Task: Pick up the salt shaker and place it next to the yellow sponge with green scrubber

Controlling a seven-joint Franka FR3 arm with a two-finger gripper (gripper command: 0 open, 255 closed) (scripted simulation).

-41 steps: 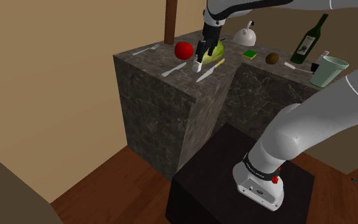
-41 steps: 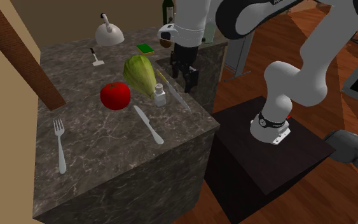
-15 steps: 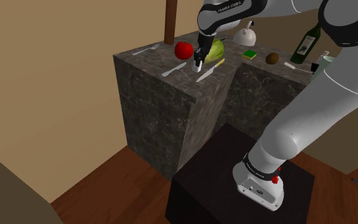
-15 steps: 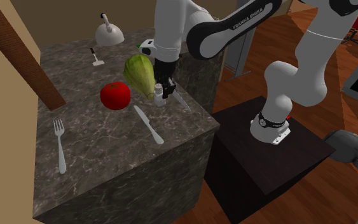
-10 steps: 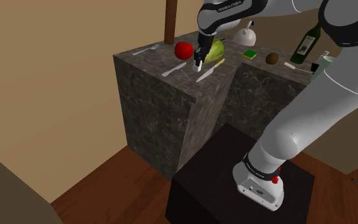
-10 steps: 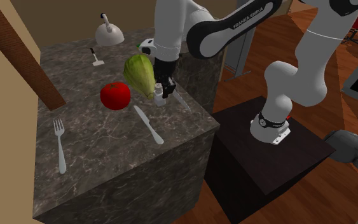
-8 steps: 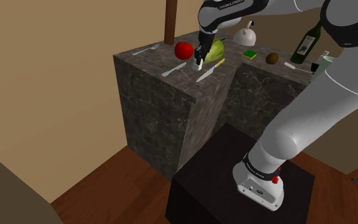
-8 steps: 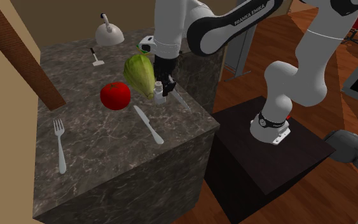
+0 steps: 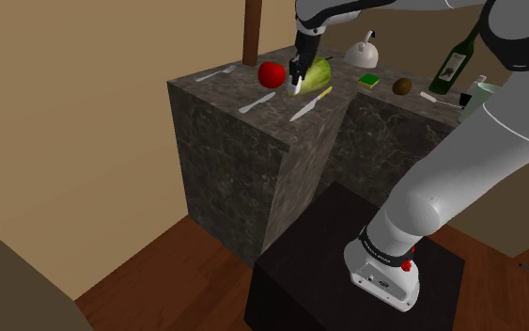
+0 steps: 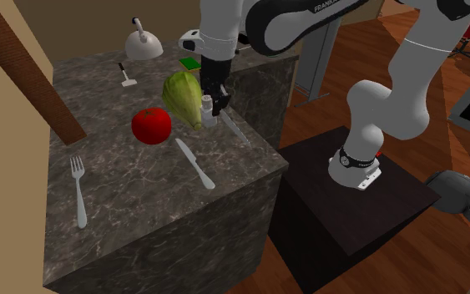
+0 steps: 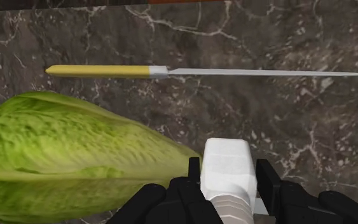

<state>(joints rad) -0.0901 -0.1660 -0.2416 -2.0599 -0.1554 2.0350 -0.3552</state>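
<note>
in the second exterior view we start at the left of the dark marbled stone counter (image 10: 124, 225), where a grey metal fork (image 10: 78, 194) lies near the front; to its right sits a round red tomato (image 10: 151, 125), and a silver table knife (image 10: 194, 163) lies slanted just past it; a pale domed kettle (image 10: 142, 42) stands at the upper left of the frame; next comes a long green head of romaine lettuce (image 10: 183, 96), lying on its side; right beside the lettuce we see the black two-finger gripper (image 10: 214, 108) pointing straight down, clamped on the small white salt shaker (image 11: 228, 165); in the wrist view the black fingers (image 11: 265, 181) press both of its sides, the lettuce lies close alongside, and a yellow-handled knife (image 11: 98, 70) lies further out on the stone; we cannot tell whether the shaker's base touches the counter; in the shoulder view the yellow sponge with a green top (image 9: 369, 82) sits well to the right of the gripper, on the counter's far side, with a dark green bottle (image 9: 458, 61) further right
</note>
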